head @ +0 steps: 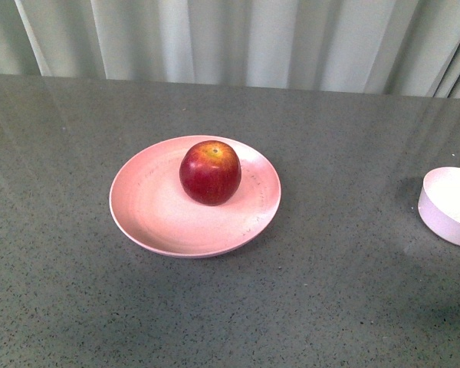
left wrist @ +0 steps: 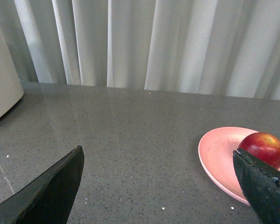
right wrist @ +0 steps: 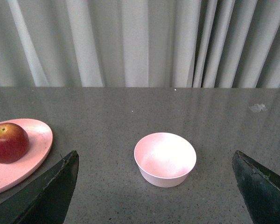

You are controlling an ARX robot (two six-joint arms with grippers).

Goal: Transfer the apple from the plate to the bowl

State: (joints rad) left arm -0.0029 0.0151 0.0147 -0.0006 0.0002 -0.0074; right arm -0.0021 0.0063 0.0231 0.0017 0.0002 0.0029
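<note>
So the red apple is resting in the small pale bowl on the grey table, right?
No. The apple rests on the wide pink plate, not in the small pale bowl, which stands empty on the grey table. The front view shows this.

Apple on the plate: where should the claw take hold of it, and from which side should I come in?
Grip the apple across its widest middle, coming straight down from above. It sits upright with the stem dimple up and is round with no flat sides. The rim of the plate rises around it, so a low sideways approach would likely catch that rim.
</note>
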